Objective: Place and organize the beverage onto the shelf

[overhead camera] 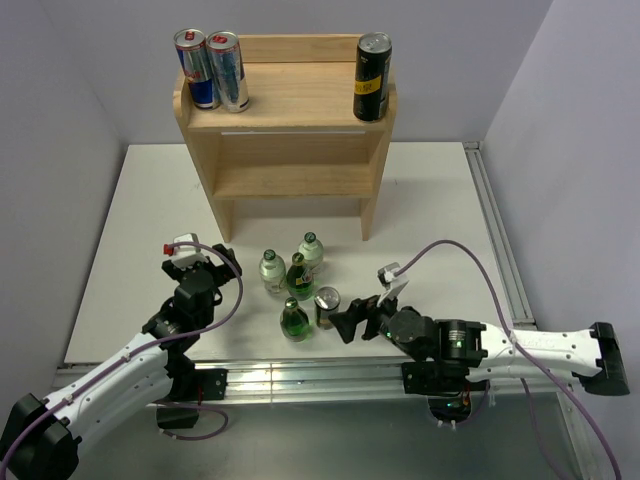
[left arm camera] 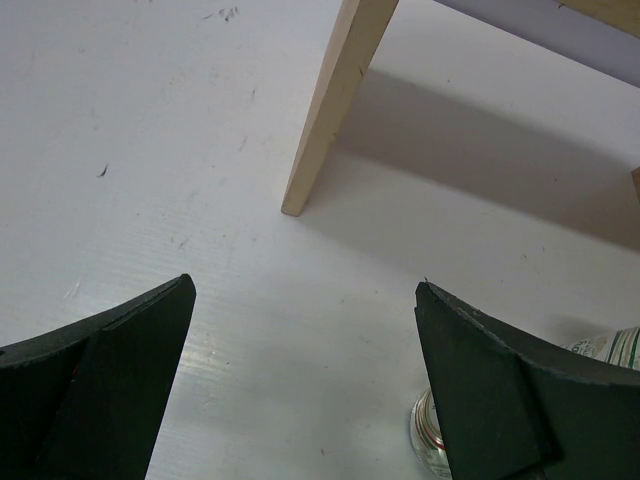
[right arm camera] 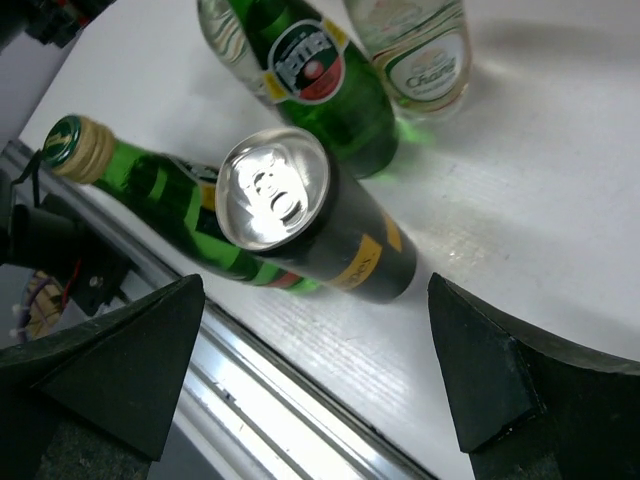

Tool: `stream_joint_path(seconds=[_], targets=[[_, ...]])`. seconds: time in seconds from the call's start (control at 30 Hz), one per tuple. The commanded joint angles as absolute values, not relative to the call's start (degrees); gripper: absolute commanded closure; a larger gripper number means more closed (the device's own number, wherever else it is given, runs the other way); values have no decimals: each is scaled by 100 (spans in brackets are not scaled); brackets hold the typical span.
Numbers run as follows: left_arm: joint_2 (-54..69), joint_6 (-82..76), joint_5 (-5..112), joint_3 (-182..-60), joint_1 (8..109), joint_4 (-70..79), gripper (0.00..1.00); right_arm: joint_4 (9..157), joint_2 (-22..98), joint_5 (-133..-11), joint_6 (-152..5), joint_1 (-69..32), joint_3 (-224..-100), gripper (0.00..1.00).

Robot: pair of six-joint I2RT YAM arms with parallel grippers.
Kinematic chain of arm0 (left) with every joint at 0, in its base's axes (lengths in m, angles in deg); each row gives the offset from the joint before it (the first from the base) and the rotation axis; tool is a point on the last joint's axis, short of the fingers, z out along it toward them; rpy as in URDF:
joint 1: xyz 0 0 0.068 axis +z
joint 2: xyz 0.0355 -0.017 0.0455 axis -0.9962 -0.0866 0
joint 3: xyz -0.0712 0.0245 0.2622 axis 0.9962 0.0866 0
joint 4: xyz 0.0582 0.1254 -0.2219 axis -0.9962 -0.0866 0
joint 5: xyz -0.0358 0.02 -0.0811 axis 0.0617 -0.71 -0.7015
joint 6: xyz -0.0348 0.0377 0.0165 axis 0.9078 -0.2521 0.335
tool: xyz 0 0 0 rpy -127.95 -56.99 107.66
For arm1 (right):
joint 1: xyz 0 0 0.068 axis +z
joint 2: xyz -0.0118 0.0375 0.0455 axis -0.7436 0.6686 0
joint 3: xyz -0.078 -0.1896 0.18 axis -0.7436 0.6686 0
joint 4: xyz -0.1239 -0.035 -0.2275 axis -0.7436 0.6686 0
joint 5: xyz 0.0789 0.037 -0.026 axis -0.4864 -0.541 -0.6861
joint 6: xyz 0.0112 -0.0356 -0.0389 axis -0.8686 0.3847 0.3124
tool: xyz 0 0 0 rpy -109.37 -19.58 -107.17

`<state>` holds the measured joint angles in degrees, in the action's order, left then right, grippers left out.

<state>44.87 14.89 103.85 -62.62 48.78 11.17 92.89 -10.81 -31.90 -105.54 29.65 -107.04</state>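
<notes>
beverages split: three cans (overhead camera: 222,70) on top of the shelf (overhead camera: 290,170), at its ends, middle free. loose can (right arm camera: 300,215) and four bottles (overhead camera: 297,275) bunched on the worktop (overhead camera: 130,230) in front. right claw (right arm camera: 320,380) wide apart, framing the loose can, likely next pick. left claw (left arm camera: 300,385) apart, empty, beside the bunch.

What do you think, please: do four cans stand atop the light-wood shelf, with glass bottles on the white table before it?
Only three: the top external view shows two blue-and-silver cans and one black-and-yellow can atop the light-wood shelf; the rest is right.
</notes>
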Motion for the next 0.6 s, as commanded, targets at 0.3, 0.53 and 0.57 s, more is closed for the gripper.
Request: stream_joint_path(seconds=[0.3,0.53,0.57], targets=[[4477,1522,10423,-6504,4864,1252,1,7996,17,-2274,-11155,3836,-10402,0],[4477,1504,10406,-6504,4864,1270,1,7158,1289,-1676,-11059,3809,-10358,0],[4451,1504,10406,-6512,4864,1261,1,7097,1423,-1641,-11050,3792,-10393,0]])
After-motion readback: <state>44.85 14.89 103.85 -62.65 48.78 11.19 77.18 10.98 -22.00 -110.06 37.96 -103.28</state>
